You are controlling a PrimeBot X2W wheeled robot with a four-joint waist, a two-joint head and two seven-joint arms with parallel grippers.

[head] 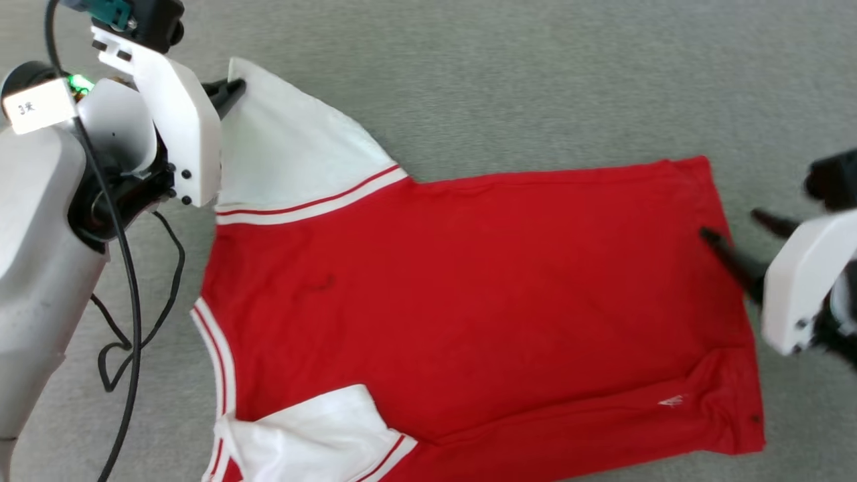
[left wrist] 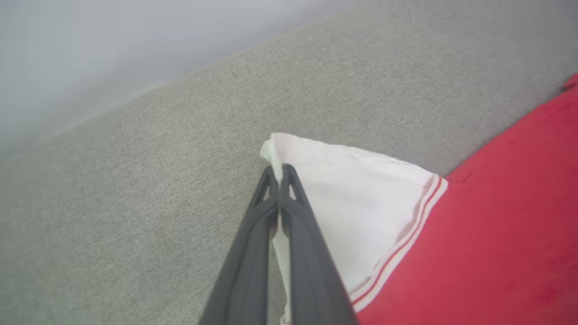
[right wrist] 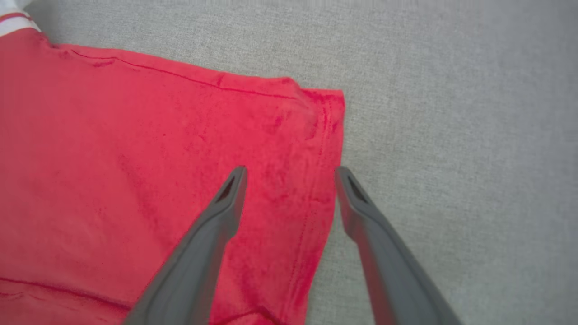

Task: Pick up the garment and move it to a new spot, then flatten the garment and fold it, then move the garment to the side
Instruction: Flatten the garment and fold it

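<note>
On the grey woven surface (head: 535, 80), the red jersey T-shirt (head: 469, 288) is lying spread out almost flat, with its plain red face showing. Its collar end is pointing to the robot's left and its hem (head: 733, 335) to the right. A few shallow creases are running along the red cloth near the lower corner of the hem, where a small white mark (head: 671, 401) is showing.

At the upper left of the head view, the left gripper (head: 234, 90) is pinching the outer tip of the far white sleeve (head: 294, 147). In the left wrist view its two dark fingers are pressing tightly together, and a little tuft of white cloth is poking out past their tips. The sleeve is stretching outward from the body along the red-and-white striped trim (head: 315, 201) at its seam. The near sleeve (head: 315, 428) is lying bunched at the bottom edge of the head view.

At the right, the right gripper (right wrist: 290, 171) is holding nothing. Its jaws are standing wide apart astride the hem near the far corner, with one finger over red cloth and the other over the grey surface. Whether the tips are touching down I cannot tell.

A black cable (head: 134, 314) is hanging in loops beside the left arm.
</note>
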